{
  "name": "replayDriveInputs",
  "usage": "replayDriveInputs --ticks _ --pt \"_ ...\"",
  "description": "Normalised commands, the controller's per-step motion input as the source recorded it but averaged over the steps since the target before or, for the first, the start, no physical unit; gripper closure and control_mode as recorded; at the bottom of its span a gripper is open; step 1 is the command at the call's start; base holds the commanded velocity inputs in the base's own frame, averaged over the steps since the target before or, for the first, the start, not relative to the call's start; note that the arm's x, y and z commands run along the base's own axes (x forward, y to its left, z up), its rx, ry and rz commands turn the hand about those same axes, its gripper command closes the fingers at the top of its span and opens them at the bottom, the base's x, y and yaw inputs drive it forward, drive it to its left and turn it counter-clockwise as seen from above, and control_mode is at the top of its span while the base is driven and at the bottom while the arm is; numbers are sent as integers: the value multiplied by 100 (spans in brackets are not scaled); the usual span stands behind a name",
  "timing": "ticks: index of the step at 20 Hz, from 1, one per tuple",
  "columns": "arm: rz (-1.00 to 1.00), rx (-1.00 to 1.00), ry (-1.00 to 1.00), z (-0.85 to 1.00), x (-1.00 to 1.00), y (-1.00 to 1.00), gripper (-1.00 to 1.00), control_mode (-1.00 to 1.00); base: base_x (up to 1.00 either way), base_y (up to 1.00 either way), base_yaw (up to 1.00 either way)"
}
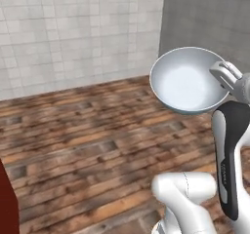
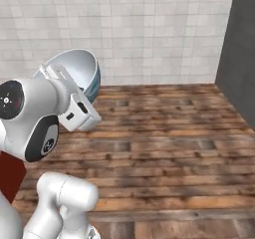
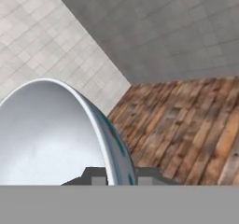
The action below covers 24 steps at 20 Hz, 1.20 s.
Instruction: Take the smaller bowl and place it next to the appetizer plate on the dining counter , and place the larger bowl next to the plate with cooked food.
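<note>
Wood floor [image 1: 73,130]: brown planks fill the ground ahead of me, running to the walls; no plates to be seen from here.
Walls: pale tile [image 2: 149,34] meets a grey panel [image 1: 210,18] at the corner.
Table [image 1: 7,204]: I read the red sliver at the lower left edge as the dining counter's side.
Larger bowl [image 1: 188,82]: held high in the air, tipped on edge, pale inside facing the left base camera; blue pattern on the outside.
Gripper [image 3: 119,176]: pinched tight on the bowl's rim, one finger each side, presumably for carrying.
</note>
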Motion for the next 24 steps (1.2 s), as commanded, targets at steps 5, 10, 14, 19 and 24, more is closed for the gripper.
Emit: replayDriveInputs --ticks 5,10,14,19,24 --pt "0 0 0 0 0 0 100 100 100 -21 47" --pt "0 0 0 0 0 0 100 100 100 -28 48" --pt "0 0 0 0 0 0 100 100 100 -33 47" --pt "0 0 0 0 0 0 100 100 100 -34 45" --pt "0 0 0 0 0 0 100 100 100 -40 49"
